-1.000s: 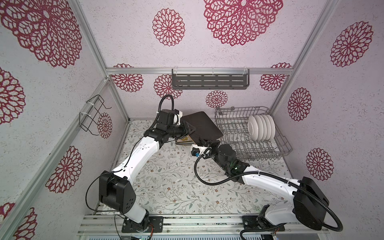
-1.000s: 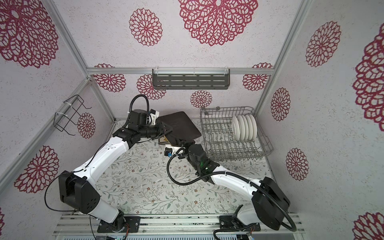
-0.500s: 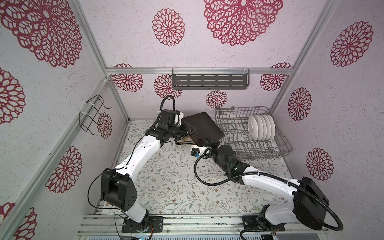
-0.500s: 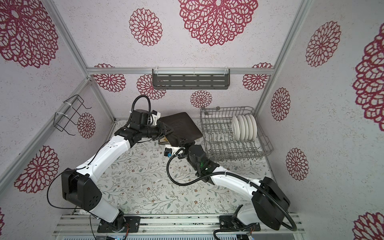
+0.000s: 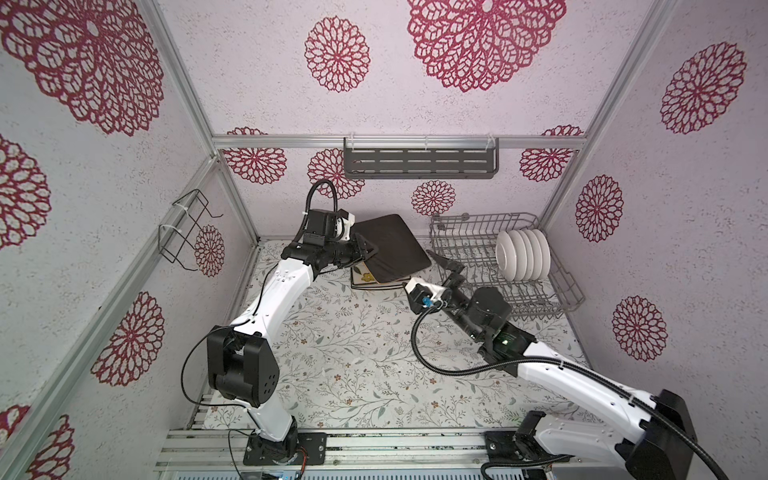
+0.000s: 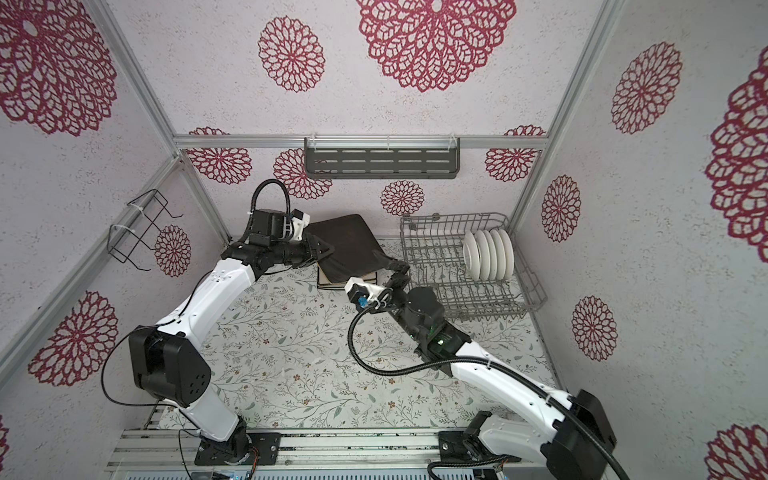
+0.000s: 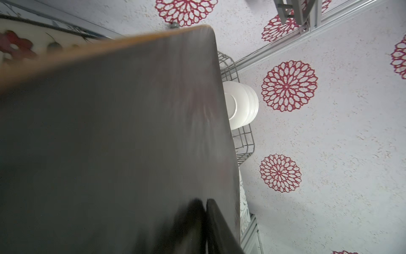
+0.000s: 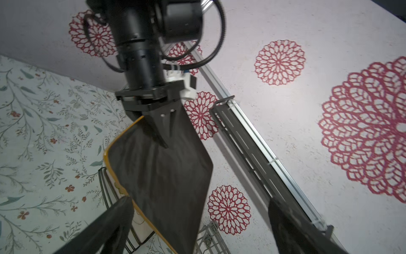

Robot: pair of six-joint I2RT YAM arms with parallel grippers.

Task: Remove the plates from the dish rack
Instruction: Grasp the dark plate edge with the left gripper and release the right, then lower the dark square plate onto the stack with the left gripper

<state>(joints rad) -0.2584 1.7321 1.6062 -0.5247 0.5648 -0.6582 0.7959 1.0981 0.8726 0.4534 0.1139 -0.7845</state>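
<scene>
Left gripper [image 5: 368, 251]: its jaws pinch the near left edge of the black plate [image 5: 392, 245] and hold it up in the air.
Black plate: it is square and tilted. It hangs near the back edge of the worktop [image 5: 353, 353], just left of the rack [image 5: 569, 291]. In the right wrist view its rim looks yellow.
Right gripper [image 5: 446, 264]: its jaws are spread wide with nothing between them. It sits by the right edge of the black plate, between that plate and the rack, and does not touch the plate.
Cream plates [image 5: 365, 277]: they lie flat in a small stack on the worktop near the back edge, partly under the black plate. I cannot tell if the black plate touches them.
White plates [image 5: 523, 259]: a row of round plates stands on edge, close together, in the right part of the rack.
Rack: a grey wire basket in the back right corner of the worktop.
</scene>
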